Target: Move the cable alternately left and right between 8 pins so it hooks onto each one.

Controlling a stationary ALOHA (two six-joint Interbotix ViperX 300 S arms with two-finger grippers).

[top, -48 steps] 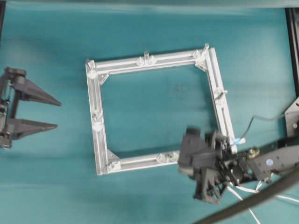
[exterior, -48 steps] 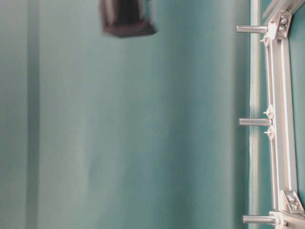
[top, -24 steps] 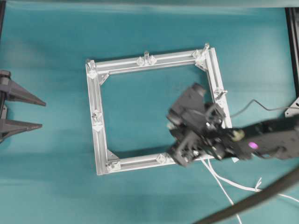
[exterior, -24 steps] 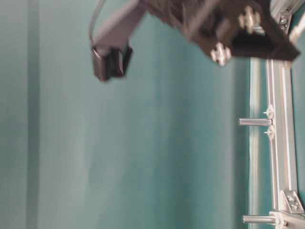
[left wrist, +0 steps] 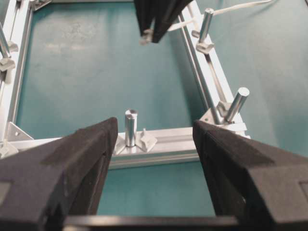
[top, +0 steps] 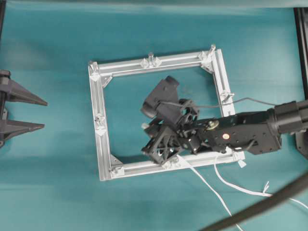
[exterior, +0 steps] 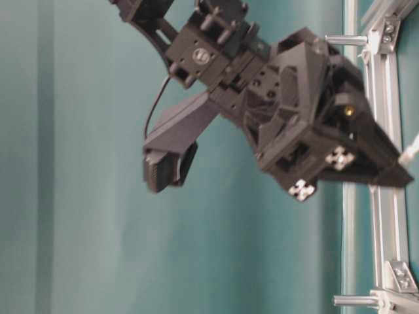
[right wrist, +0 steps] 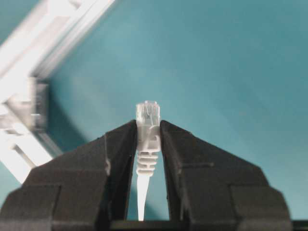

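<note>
**Right arm swings the plug end into the frame**

Over the last second the right gripper (top: 155, 139) has travelled from outside the frame's (top: 159, 62) 5 o'clock corner to well inside the square, now hanging over the teal table (top: 57, 38) just above the bottom bar. Its jaws are clamped on the cable (right wrist: 147, 144) at the plug boot, with the clear plug tip poking out past the fingertips — the right wrist view shows this plainly.

Behind the gripper the white cord crosses the bottom bar close to the pin at 6 o'clock (top: 166, 163) and trails off toward 5 o'clock. Whether it already bears on that pin I cannot tell.

The left gripper (top: 41, 114) waits at 9 o'clock, off the frame, jaws wide apart and empty; it has drawn back a little toward the edge.

In my judgement the weave is only beginning — the pin at 12 o'clock (top: 150, 57) and the other pins look bare, so nearly all 8 remain.
</note>
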